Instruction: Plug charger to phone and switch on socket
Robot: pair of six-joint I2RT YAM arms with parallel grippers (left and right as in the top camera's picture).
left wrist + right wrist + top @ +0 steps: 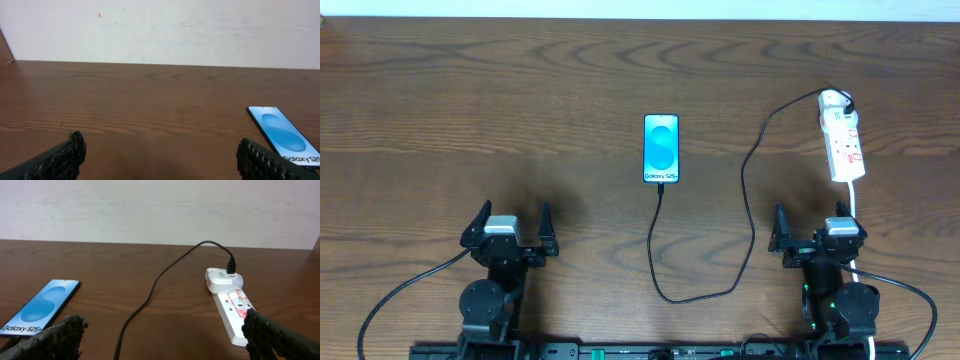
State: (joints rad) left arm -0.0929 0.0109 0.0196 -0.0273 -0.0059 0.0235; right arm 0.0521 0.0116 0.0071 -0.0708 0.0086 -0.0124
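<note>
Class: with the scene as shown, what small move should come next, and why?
Probably ease the left tool toward the phone, where the charger ends at its near edge: the tool stands open and empty, whether the tip is seated cannot be told, and the power strip switch comes after.

Robotics lab test station. The left arm (490,290) and right arm (835,290) are sitting at the lower edge of a wood-grain worktop (520,90). A phone (661,148) and a socket (842,140) are lying staged at centre and upper right. A plain, scuffed white wall (160,30) is backing both wrist views.
</note>
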